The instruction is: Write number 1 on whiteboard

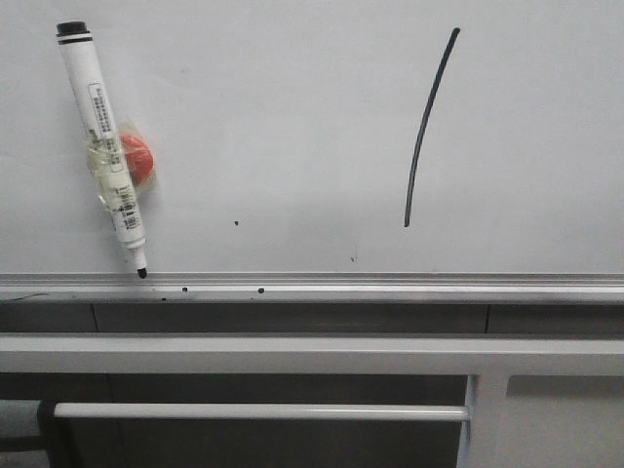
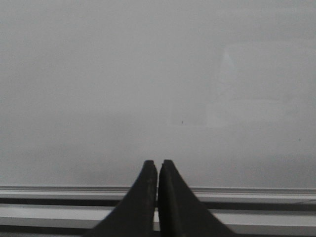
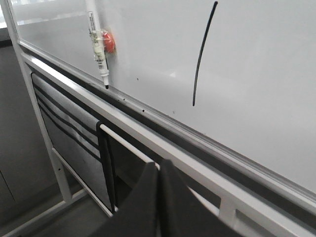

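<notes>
The whiteboard [image 1: 292, 107] fills most of the front view, with a silver bottom rail [image 1: 390, 285]. The number 1 [image 1: 427, 122] is a thin black stroke on its right half, leaning right; it also shows in the right wrist view [image 3: 202, 52]. A white marker pen [image 1: 102, 141] with a black cap hangs tilted on the board's left by a red magnet [image 1: 136, 159], tip down at the rail; the right wrist view shows it too [image 3: 97, 42]. My left gripper [image 2: 157, 163] is shut and empty in front of bare board [image 2: 148, 74]. My right gripper [image 3: 159, 164] is shut and empty, below the rail.
Grey horizontal frame bars [image 1: 292, 353] and a white rod [image 1: 253, 411] run below the board. Tiny black dots [image 1: 236, 223] mark the board and rail. A white upright post [image 3: 37, 113] of the stand and a dark grey panel [image 3: 74, 148] show in the right wrist view.
</notes>
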